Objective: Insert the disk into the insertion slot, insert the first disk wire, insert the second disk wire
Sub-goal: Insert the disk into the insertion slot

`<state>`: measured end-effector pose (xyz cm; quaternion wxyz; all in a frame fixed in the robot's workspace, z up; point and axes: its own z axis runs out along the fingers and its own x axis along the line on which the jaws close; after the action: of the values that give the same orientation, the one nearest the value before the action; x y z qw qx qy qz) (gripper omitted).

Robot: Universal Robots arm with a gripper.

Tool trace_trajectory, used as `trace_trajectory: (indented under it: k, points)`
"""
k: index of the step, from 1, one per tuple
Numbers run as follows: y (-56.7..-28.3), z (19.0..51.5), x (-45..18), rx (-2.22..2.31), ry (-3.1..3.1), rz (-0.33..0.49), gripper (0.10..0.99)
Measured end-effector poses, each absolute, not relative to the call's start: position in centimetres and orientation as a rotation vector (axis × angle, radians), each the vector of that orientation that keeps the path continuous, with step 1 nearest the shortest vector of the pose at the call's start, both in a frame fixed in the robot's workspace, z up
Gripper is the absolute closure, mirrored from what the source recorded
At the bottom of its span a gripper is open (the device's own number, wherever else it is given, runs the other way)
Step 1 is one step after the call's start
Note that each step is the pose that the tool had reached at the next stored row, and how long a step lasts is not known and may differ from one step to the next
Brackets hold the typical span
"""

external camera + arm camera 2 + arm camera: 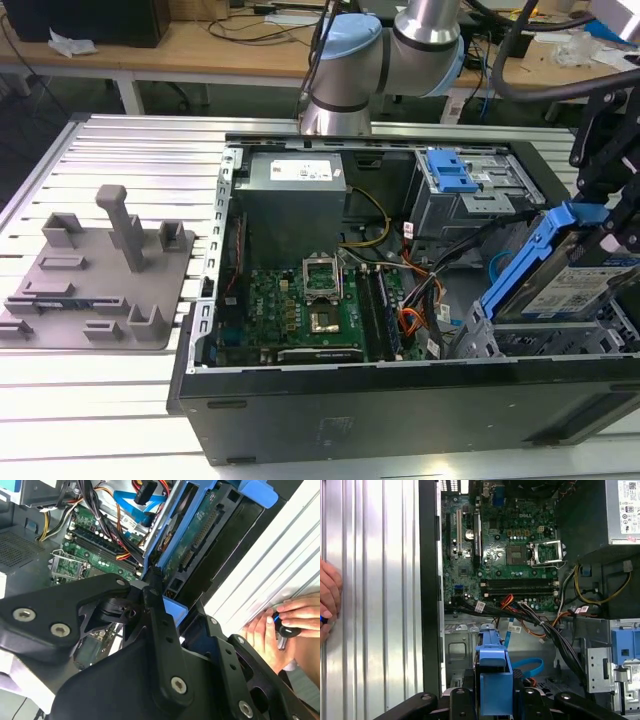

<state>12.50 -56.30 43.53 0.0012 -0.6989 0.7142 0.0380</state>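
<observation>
The disk (pixel 575 290), silver and white-labelled in a bright blue plastic carrier, hangs tilted with its lower end at the mouth of the insertion slot (pixel 520 340), a grey perforated metal cage with cables crowding its inner side. The black pincer (pixel 605 215) is clamped on the carrier's upper end. A hand (pixel 327 597) rests on the ribbed metal counter (pixel 380 605).

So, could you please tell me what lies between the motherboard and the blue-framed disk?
A tangle of black, orange and blue cables lies between the motherboard and the disk, as seen in the exterior view.
</observation>
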Motion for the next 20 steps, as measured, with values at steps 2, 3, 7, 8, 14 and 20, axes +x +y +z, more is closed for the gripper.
trace_trajectory:
  k: [2,3,7,8,14,20]
  points:
    - [-56.3,43.2,12.5,-2.191,2.245,0.119,0.722]
    - [-56.3,43.0,12.5,-2.189,2.246,0.119,0.722]
    - [-56.3,42.1,12.5,-2.181,2.254,0.118,0.722]
    - [-56.3,42.0,12.5,-2.181,2.256,0.118,0.722]
    - [-56.3,41.8,12.5,-2.175,2.265,0.114,0.525]
    - [-56.3,41.8,12.5,-2.17,2.273,0.109,0.525]
